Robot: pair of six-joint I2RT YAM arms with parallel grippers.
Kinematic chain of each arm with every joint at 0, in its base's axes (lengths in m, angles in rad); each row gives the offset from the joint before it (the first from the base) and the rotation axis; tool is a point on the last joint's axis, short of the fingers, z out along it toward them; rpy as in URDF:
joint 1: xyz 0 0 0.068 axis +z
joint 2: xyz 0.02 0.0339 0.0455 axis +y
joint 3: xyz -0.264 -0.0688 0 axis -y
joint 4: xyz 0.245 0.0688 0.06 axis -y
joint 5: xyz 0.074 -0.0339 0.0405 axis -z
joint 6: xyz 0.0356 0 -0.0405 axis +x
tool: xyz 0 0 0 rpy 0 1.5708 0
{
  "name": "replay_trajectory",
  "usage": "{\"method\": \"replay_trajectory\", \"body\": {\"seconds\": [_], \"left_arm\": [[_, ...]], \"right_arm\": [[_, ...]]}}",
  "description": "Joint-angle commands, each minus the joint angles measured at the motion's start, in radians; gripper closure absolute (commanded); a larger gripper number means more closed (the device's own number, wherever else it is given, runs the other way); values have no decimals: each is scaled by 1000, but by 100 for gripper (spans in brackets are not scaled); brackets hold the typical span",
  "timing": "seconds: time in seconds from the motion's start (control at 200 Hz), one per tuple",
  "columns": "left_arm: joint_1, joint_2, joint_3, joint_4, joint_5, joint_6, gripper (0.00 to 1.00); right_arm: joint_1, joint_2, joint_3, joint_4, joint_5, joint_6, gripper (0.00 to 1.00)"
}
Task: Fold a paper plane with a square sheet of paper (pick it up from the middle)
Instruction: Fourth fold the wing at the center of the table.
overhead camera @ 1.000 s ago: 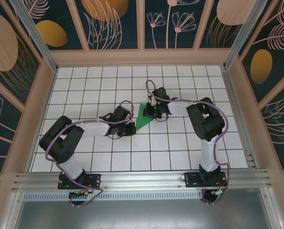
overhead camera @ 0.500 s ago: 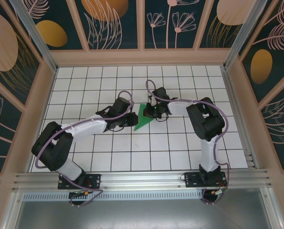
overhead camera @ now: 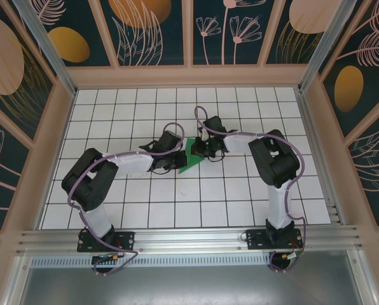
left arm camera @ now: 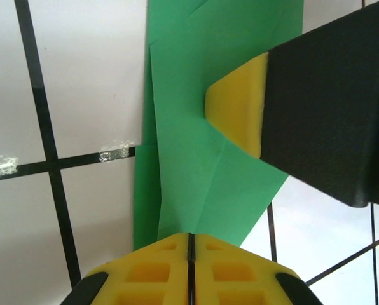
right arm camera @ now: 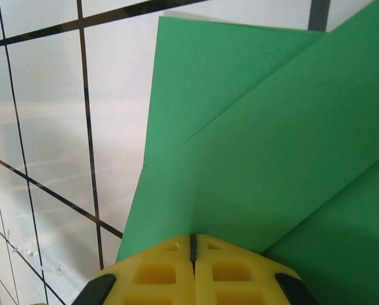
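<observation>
Left end effector (overhead camera: 179, 160) and right end effector (overhead camera: 199, 150) meet from opposite sides over the green sheet of paper (overhead camera: 191, 160), which lies partly folded near the middle of the white grid-tiled bench (overhead camera: 113, 101), narrowing to a point on its near-left end. In the left wrist view the left's yellow fingers (left arm camera: 151, 273) are pressed together with only a thin seam between them, their tips at the near edge of the sheet; whether they pinch it cannot be told. Several creases and overlapping flaps cross the green surface there, and the right one's black body and yellow pad (left arm camera: 237, 105) sit on the sheet, hiding its right part. The right wrist view shows its own fingers (right arm camera: 158, 273) closed the same way, tips down on layered green flaps. From above, both wrists cover the paper's flanks, leaving a green wedge between them. A scuffed whitish smear (left arm camera: 119, 151) marks a black grid line just beside the sheet. Purple cables (overhead camera: 168, 126) loop over the arms; leaf-patterned wall panels (overhead camera: 151, 32) in wooden frames enclose the bench, with an aluminium rail (overhead camera: 189, 240) along its near edge.
</observation>
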Motion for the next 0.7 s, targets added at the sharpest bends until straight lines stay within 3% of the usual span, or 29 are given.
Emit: {"method": "replay_trajectory", "body": {"seconds": [0.0,0.29,0.696], "left_arm": [[5,5,-43,-4,22,-17,92],[5,-20,-177,51,59,-52,94],[5,-5,-182,60,58,-47,97]], "right_arm": [[2,111,-34,-92,122,-1,92],[1,65,-1,-71,64,3,92],[40,-89,-37,-8,-64,1,92]]}}
